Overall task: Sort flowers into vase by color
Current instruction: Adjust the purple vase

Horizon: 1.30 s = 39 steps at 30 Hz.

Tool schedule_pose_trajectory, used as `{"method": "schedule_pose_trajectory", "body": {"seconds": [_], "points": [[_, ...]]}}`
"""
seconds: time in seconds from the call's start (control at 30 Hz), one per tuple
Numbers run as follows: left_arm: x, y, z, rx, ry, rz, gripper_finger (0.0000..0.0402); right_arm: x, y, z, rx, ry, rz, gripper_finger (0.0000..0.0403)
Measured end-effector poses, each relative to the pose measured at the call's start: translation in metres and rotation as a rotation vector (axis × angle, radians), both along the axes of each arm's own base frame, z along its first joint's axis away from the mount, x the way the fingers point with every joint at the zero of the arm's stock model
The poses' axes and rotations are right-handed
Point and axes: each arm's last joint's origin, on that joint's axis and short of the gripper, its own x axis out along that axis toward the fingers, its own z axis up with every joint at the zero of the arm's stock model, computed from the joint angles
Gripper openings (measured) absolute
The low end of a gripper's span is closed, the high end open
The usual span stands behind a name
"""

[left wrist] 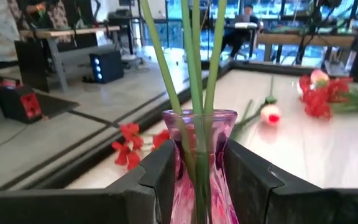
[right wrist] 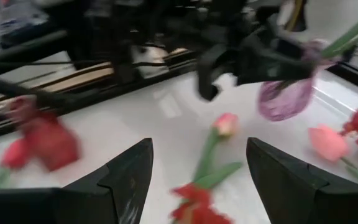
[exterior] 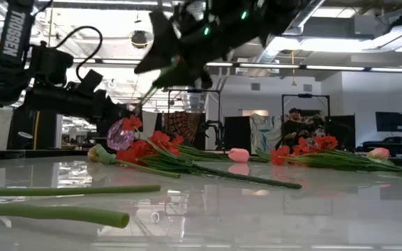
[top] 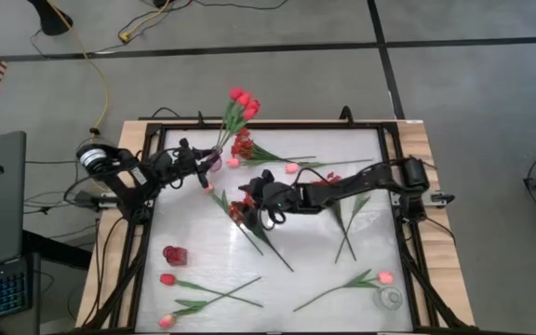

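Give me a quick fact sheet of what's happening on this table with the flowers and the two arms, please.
Left gripper: shut on the pink glass vase, held over the table's far left part
In the vase: four green stems with red tulips on top
Right gripper: fingers open, empty, hovering over a red spray mid-table
Loose flowers: pink tulips and red sprays lying flat across the table
Other vases: a small red one near left, a clear one near right

The pink vase [left wrist: 199, 168] is cut off at the left wrist view's lower edge, its base unseen. In the right wrist view, a red vase and a red tulip at nine o'clock blur. In the low view, a green stem [exterior: 51, 215] runs off at nine o'clock, its bloom unseen.
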Motion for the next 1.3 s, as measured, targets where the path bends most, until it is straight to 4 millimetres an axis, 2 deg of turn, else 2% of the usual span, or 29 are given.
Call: {"method": "schedule_pose_trajectory", "body": {"seconds": [0.17, 0.37, 0.53, 0.6, 0.77, 1.17, 1.3], "points": [[0.008, 0.006, -0.008, -0.022, 0.034, -0.041, 0.011, 0.009, -0.028, -0.017, -0.025, -0.026, -0.106, 0.0286], [0.014, 0.01, -0.009, -0.022, 0.028, -0.089, 0.011, 0.014, -0.067, -0.042, -0.019, -0.029, -0.195, 0.0286], [0.014, 0.009, -0.008, -0.024, 0.022, -0.103, 0.011, 0.018, -0.097, -0.049, 0.019, -0.132, -0.234, 0.0286], [0.015, 0.009, -0.008, -0.028, 0.02, -0.116, 0.011, 0.02, -0.104, -0.05, 0.013, -0.167, -0.184, 0.0286], [0.015, 0.008, -0.008, -0.035, 0.016, -0.141, 0.011, 0.019, -0.111, -0.048, 0.009, -0.18, -0.118, 0.0286], [0.015, 0.008, -0.008, -0.037, 0.015, -0.141, 0.0109, 0.028, -0.113, -0.033, 0.069, -0.222, -0.138, 0.0286], [0.015, 0.008, -0.008, -0.039, 0.014, -0.141, 0.0109, 0.031, -0.117, -0.028, 0.145, -0.225, -0.166, 0.0286]]}}
